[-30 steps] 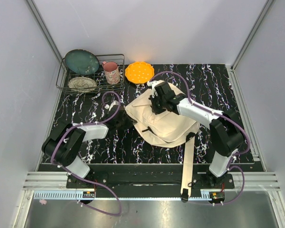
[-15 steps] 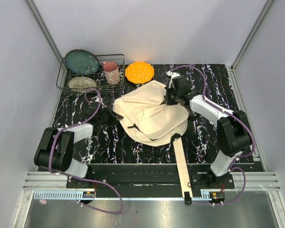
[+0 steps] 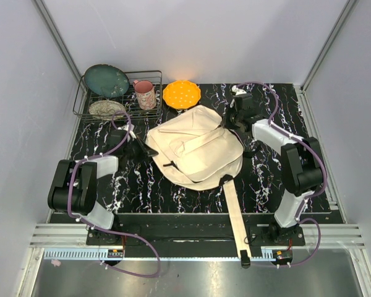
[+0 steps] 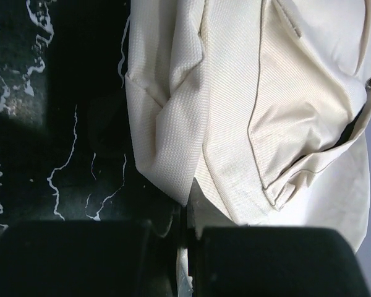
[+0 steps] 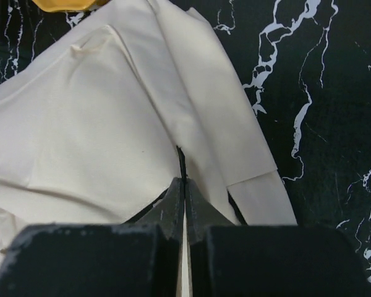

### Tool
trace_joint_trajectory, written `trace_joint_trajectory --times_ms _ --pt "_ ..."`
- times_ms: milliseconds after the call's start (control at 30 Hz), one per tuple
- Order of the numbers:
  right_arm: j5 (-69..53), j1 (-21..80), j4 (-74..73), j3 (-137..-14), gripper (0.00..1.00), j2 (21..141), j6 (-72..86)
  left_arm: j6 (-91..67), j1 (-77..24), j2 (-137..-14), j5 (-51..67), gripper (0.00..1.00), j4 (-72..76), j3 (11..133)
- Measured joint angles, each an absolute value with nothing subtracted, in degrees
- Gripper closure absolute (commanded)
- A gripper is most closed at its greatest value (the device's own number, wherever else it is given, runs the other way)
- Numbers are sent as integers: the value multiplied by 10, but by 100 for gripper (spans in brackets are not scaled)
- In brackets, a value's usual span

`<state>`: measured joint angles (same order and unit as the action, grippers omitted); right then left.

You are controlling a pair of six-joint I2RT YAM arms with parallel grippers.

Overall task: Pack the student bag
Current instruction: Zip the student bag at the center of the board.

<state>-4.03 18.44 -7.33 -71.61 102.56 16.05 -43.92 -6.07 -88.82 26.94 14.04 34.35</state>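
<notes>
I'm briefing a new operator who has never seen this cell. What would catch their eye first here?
The student bag, a big cream backpack, lies flat in the middle of the black marbled table, with one long strap trailing past the near edge. The left gripper pinches its fabric and the right gripper its black zipper pull, from opposite sides. Just behind it sits a bright orange dish.
</notes>
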Motion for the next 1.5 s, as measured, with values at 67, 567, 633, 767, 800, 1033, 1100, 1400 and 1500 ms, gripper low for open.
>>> trace_joint_trajectory --times_ms 67,567,633,767,800,1033,1100,1400,1500 --pt "-45 176 -60 -725 100 1046 170 -423 -54 -888 279 100 128 354" --pt "-78 157 25 -683 100 1070 231 -379 -31 -888 303 100 111 368" --pt "-82 152 38 -635 100 1028 247 -376 -30 -891 309 100 111 373" --pt "-81 143 29 -572 100 941 271 -359 -50 -901 309 100 80 401" --pt "-80 140 26 -558 100 920 277 -353 -60 -905 305 100 68 413" --pt "-67 123 -23 -489 100 811 299 -332 -95 -970 305 100 5 529" --pt "-55 123 -36 -485 100 805 299 -324 -95 -980 303 100 -14 549" --pt "-5 90 -85 -494 100 808 298 -307 -76 -983 315 100 -49 563" --pt "-2 61 -90 -494 100 808 297 -306 -55 -983 315 50 -50 559"
